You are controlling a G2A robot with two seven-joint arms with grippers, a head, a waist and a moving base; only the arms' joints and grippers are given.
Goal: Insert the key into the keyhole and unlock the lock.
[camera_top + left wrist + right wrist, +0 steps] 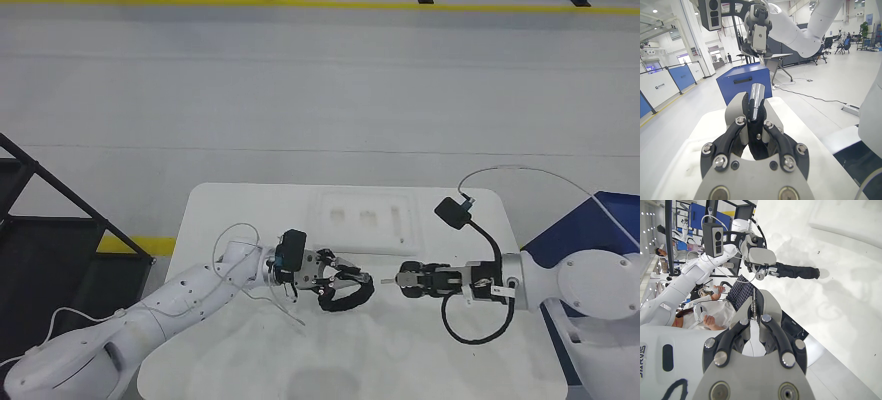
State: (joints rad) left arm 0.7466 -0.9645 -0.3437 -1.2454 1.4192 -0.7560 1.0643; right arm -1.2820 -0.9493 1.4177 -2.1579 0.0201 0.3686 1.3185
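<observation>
Your left gripper (pixel 350 281) sits over the middle of the worktop (pixel 240 215), jaws clenched on the lock (pixel 756 94), a chrome cylinder. The lock is held up off the surface and sticks out past the jaws, its keyhole (pixel 759 276) turned toward the opposite gripper. Behind it, toward the far edge of the worktop, a white tray (pixel 345 238) lies flat. Then a small gap: lock and key (pixel 753 305) are apart, not touching, and the key is not in the keyhole. The key is pinched in your right gripper (pixel 404 277), jaws closed on its head, blade poking out toward the lock. The two grippers face each other, roughly level, tips near but not meeting.
</observation>
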